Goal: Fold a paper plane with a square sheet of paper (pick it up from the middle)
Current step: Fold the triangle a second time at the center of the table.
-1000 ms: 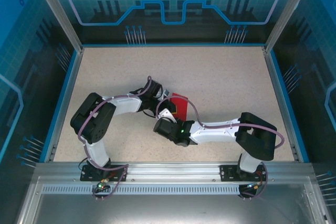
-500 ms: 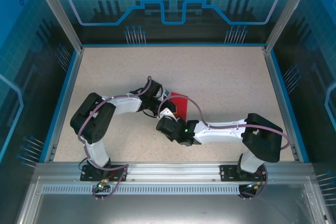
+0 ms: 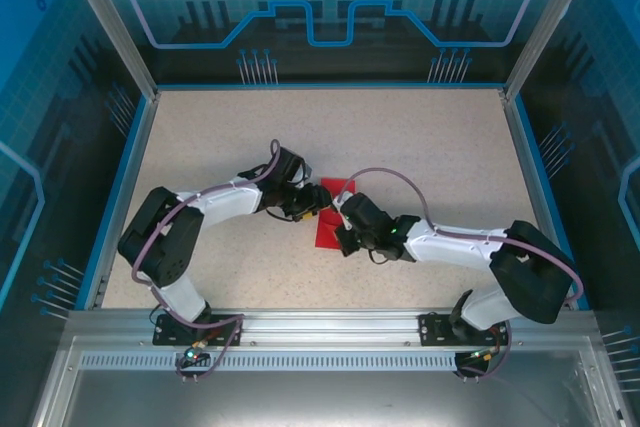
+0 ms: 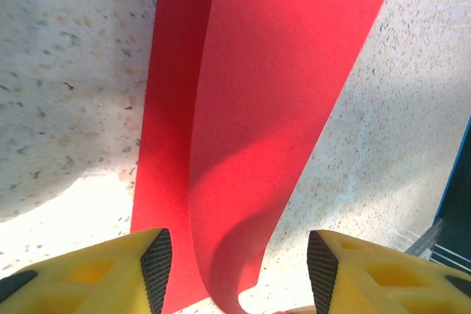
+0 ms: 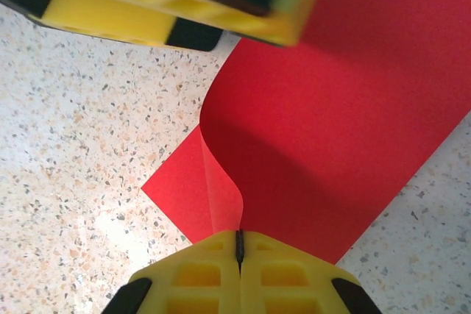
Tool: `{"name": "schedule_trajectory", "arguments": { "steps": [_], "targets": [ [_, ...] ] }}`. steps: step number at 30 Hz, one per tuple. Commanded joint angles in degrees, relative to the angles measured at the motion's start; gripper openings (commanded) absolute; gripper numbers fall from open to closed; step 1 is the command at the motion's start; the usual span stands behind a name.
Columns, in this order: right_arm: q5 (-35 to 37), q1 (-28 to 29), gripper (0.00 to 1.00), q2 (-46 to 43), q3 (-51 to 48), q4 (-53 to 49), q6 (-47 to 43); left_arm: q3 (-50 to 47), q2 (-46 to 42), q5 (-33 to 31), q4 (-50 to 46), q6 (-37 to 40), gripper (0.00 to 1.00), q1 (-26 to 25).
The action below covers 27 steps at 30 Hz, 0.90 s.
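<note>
1. The square sheet of paper point(image 3: 328, 233) lies on the table point(image 3: 420, 137), a little nearer to the arms' bases than the table's middle. It is bright red.
2. The sheet is not flat. In the left wrist view one strip of the sheet point(image 4: 165, 108) lies on the table point(image 4: 66, 71), and the wider part rises from it and bends over in a soft curve, without a sharp crease.
3. The left gripper point(image 3: 318, 199) is low over the table's middle, at the left side of the sheet.
4. In its own camera the left gripper point(image 4: 235, 262) has its jaws well apart. The rising part of the sheet stands in the gap between them, and neither black pad presses on it. The left finger is over the flat strip; I cannot tell if it touches that strip.
5. The right gripper point(image 3: 340, 209) is also near the table's middle, at the right side of the sheet and just beside the left gripper.
6. In its own camera the right gripper point(image 5: 239, 244) has its yellow fingers pressed together, with only a thin dark line between them. The curved edge of the sheet point(image 5: 353, 130) runs into this line, so the paper is pinched there.
7. In the same view the left gripper point(image 5: 169, 5) is at the top, over the far edge of the sheet and above the speckled table point(image 5: 73, 108).
</note>
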Motion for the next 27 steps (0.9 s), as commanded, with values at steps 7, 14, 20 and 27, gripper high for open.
{"name": "schedule_trajectory", "arguments": {
  "steps": [7,14,20,27],
  "targets": [
    [-20.0,-9.1,0.03,1.2,-1.5,6.0,-0.7,-2.0,-4.4,-1.9,-1.4,0.2,0.55,0.4],
    [-25.0,-13.3,0.03,5.2,0.9,4.3,-1.4,-3.9,-6.4,-1.0,-1.4,1.4,0.53,0.3],
    [-24.5,-15.0,0.03,7.8,2.9,2.4,-2.3,-4.7,-6.2,0.2,-0.5,1.8,0.49,0.1],
    [-22.0,-16.0,0.03,10.8,6.4,-3.0,-5.4,-3.7,-5.1,0.5,-1.3,3.0,0.44,-0.9]
  ]
}}
